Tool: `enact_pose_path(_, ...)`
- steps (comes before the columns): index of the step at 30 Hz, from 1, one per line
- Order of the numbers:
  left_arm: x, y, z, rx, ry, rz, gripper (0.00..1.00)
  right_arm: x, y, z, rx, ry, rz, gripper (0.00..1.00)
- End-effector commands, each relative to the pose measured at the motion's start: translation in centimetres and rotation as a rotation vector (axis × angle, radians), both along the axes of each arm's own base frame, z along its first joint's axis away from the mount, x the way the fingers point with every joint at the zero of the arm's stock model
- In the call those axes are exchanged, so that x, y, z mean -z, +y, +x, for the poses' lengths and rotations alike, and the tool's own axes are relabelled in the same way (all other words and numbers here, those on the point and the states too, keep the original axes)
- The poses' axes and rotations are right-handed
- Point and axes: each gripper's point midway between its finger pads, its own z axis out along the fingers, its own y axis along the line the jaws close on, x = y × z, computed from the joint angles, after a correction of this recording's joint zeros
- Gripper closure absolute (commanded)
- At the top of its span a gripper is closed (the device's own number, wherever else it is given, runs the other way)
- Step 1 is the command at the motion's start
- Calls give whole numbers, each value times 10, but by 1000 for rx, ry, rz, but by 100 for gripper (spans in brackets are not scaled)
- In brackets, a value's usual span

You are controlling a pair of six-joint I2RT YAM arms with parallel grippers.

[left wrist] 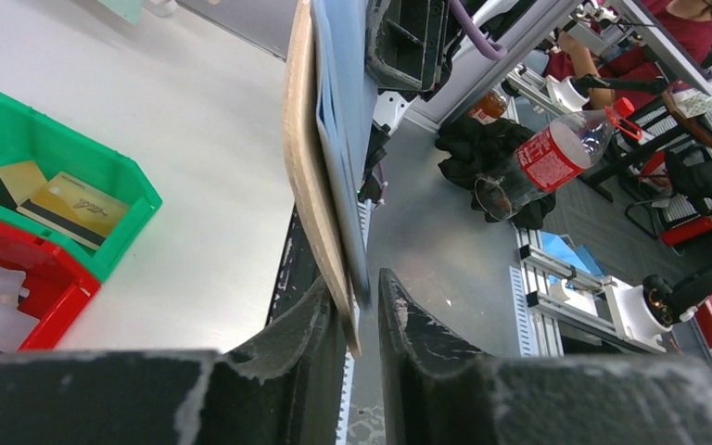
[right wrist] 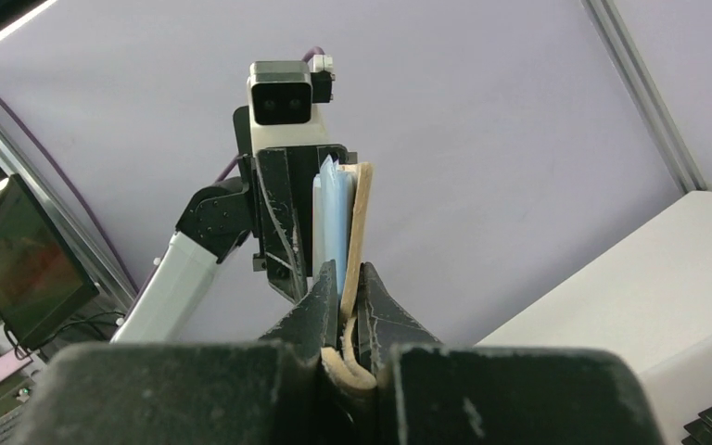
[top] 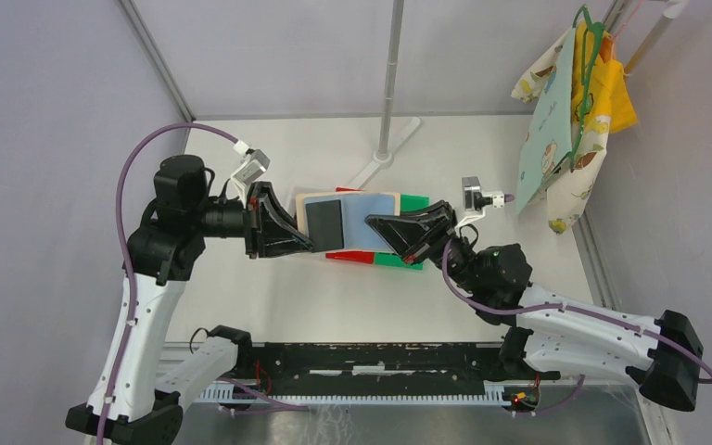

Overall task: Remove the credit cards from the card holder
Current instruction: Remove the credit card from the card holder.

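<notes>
Nearest: left gripper, jaws narrow, one finger on each side of the card holder at its near edge. Tan shell and blue pocket layers both sit in the gap. Firm pinch or only light contact: cannot tell.

The right gripper is closed tight on the opposite tan edge, so the holder hangs between the two grippers.

Further off, below: gold credit cards lie in the green bin, pale ones in the red bin. Whether any card is left inside the holder: not visible.

Risks:
- The left jaws may take the whole shell instead of a single card, and a pull would then drag the holder out of the right grip.
- A freed card could slip and miss both bins.
</notes>
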Motion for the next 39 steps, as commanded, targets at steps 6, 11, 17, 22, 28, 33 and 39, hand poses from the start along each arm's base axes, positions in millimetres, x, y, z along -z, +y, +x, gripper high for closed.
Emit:
enact_pose_path(6,-17,-3,2,18,-21,-33,89,-25,1,-8,-54,12,103,100)
enact_pose_path(11,-18,-3,3,13,-13,-35,66,-26,5,-12,-86,22,117,100)
enact_pose_path(17,-13,-7,8,4,92,-74,55,-28,5,-14,-99,38,174,100)
enact_pose_path(22,-18,-6,4,14,63,-77,69,-22,-1,-13,-78,58,197,100)
enact_pose_path(28,-26,-6,7,-1,34,-77,87,-12,6,-13,-81,67,140,76)
enact_pose_path(33,-9,-3,20,-59,5,5,91,-7,-13,10,133,64,-35,23)
enact_pose_path(39,21,1,26,-63,44,95,93,-38,-40,28,327,-19,-297,3)
